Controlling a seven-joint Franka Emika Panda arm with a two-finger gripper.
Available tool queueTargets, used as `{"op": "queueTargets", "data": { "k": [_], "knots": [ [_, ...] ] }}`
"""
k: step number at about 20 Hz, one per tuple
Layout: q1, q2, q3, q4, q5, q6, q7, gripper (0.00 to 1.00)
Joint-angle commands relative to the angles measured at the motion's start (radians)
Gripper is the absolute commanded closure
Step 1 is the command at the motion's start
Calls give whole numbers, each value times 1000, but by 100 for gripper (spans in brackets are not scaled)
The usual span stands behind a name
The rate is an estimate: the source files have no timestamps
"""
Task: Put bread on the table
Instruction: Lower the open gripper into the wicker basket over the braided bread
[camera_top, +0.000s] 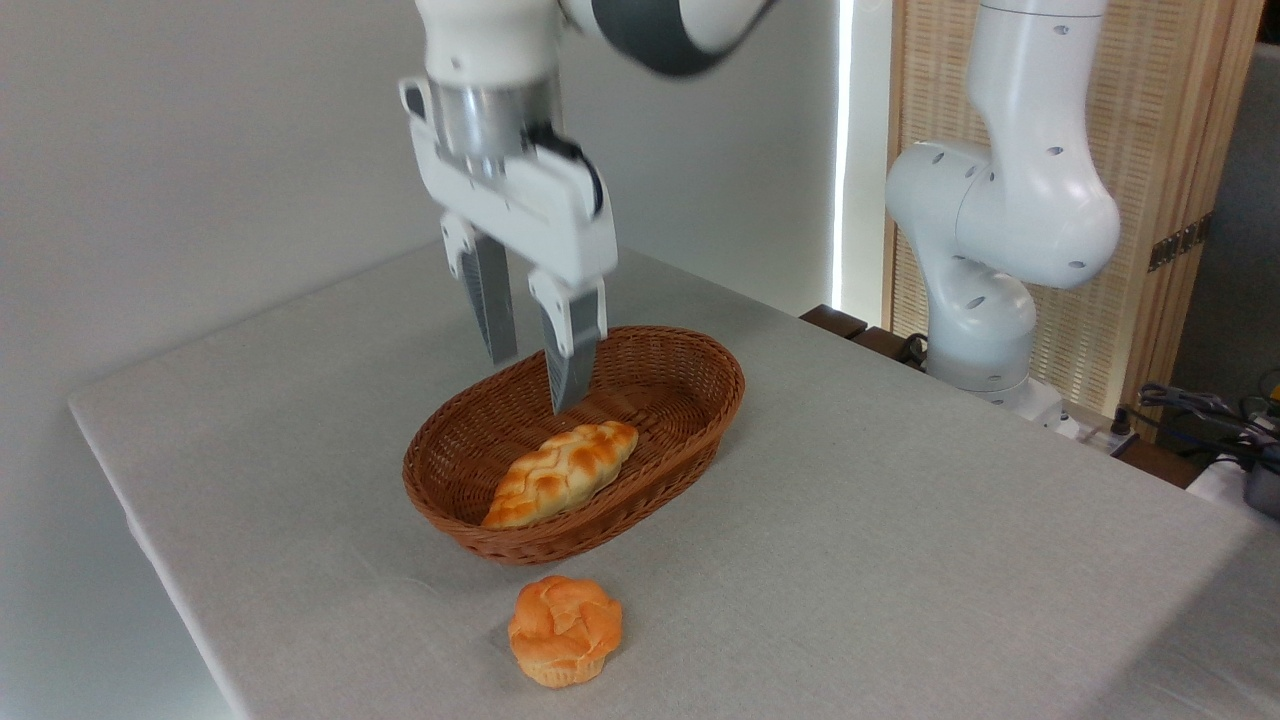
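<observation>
Bun (565, 630) on table (900, 520); bread (562, 472) in basket (690, 440) below open gripper (530, 385).

I can't find any words, numbers, labels or signs to read on anything here, not even on the robot.

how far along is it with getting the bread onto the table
Early stage. Done: the gripper is positioned above the basket, jaws open and empty. In hand: it hangs over the far end of the braided bread, not touching it. Left: grasp the bread, lift it out and set it on the table. The small round bun already sits on the cloth in front of the basket.
</observation>
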Motion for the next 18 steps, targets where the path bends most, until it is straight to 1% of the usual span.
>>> {"op": "queueTargets", "data": {
  "k": [1, 4, 9, 17, 18],
  "knots": [
    [-14, -19, 5, -151, -10, 135, 9, 0],
    [-23, 12, 4, -169, -12, 141, 11, 0],
    [-23, 24, 5, -183, -1, 140, 16, 0],
    [-29, 63, 2, -215, 1, 144, 16, 0],
    [-29, 67, 2, -215, 1, 151, 16, 7]
  ]
}}
